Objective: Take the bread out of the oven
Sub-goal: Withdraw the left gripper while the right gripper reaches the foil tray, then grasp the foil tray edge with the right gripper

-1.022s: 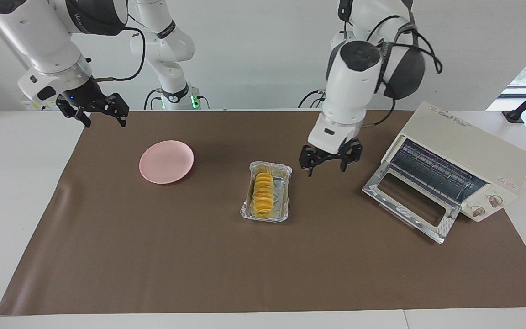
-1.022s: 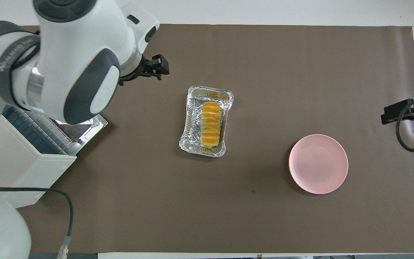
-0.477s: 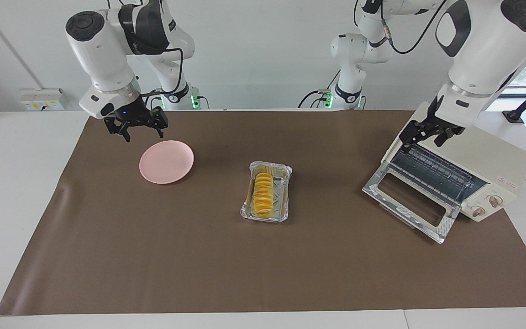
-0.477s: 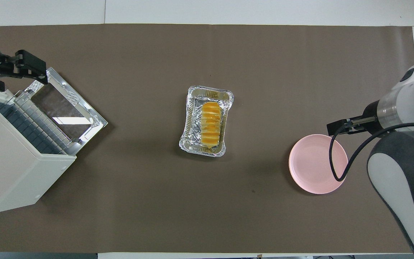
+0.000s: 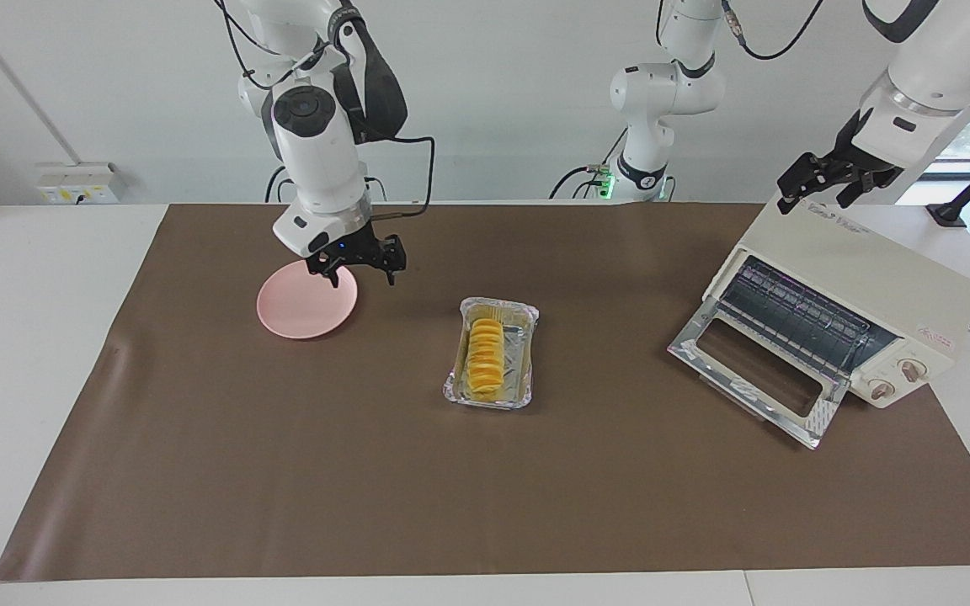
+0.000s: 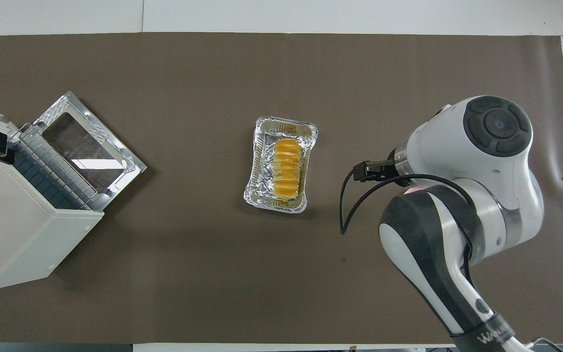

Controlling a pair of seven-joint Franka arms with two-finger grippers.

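Observation:
The bread (image 5: 485, 358) (image 6: 286, 168), a ridged yellow-orange loaf, lies in a silver foil tray (image 5: 525, 353) (image 6: 262, 161) on the brown mat at mid-table, outside the oven. The cream-white oven (image 5: 864, 265) (image 6: 22, 230) stands at the left arm's end, its glass door (image 5: 754, 379) (image 6: 86, 142) dropped open and its wire rack bare. My right gripper (image 5: 359, 273) (image 6: 362, 171) hangs open and holds nothing, over the pink plate's edge on the tray's side. My left gripper (image 5: 818, 192) is open and holds nothing, raised over the oven's top.
A pink plate (image 5: 304, 303) lies on the mat toward the right arm's end; in the overhead view the right arm covers it. A brown mat (image 5: 367, 471) covers most of the white table.
My right gripper has swung in from the table's end to over the plate. My left gripper has left the spot beside the foil tray and risen over the oven. The bread has not moved.

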